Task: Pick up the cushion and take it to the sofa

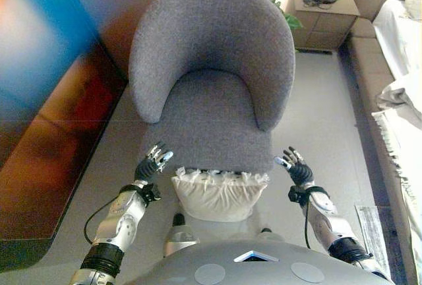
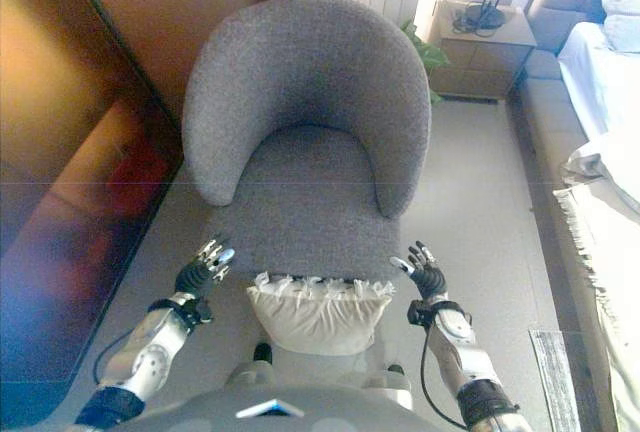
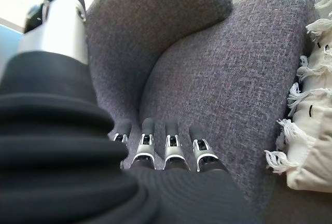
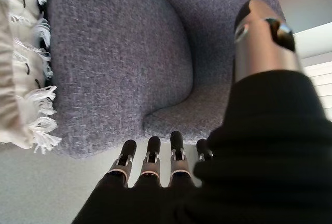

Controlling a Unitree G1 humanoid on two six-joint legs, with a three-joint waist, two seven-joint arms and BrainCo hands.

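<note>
A cream cushion with white tassel fringe leans against the front of the grey armchair, low by the floor. My left hand hovers open just left of the cushion, at the chair's front left corner, apart from it. My right hand is open to the right of the cushion, past the chair's front right corner, also clear of it. The left wrist view shows the fringe beside the chair seat; the right wrist view shows the cushion's edge. Neither hand holds anything.
A dark wooden panel runs along the left. A sofa or bed with pale cloth lines the right side. A bedside table with a lamp base stands at the back right. Grey floor lies on both sides of the chair.
</note>
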